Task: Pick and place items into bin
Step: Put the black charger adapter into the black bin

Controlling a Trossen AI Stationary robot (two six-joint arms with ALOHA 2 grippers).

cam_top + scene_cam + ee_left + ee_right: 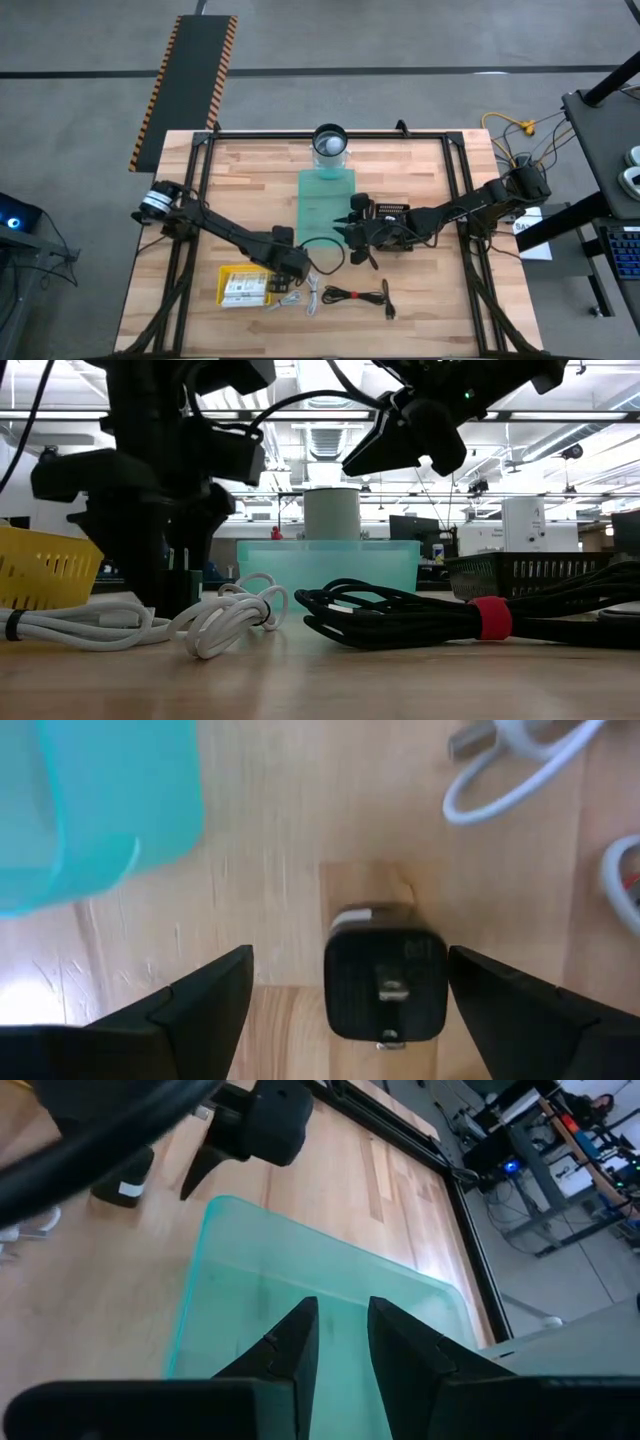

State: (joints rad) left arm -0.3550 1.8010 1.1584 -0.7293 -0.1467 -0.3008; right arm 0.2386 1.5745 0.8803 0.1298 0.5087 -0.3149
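A small black cube [385,985] stands on the wooden table just off the near left corner of the teal bin [325,205]. My left gripper [350,955] points down over the cube, open, one finger on each side and neither touching it. In the high view this gripper [300,268] hides the cube. White cables [300,295] and a coiled black cable [360,295] lie on the table near its front edge. My right gripper [343,1315] hovers over the bin's near part with a narrow gap between its fingers and nothing in it.
A yellow box [245,285] sits at the near left, beside the white cables. A black basket [395,215] stands right of the bin, under the right arm. A round container [330,143] is at the bin's far end. Bare wood lies to the far left and far right.
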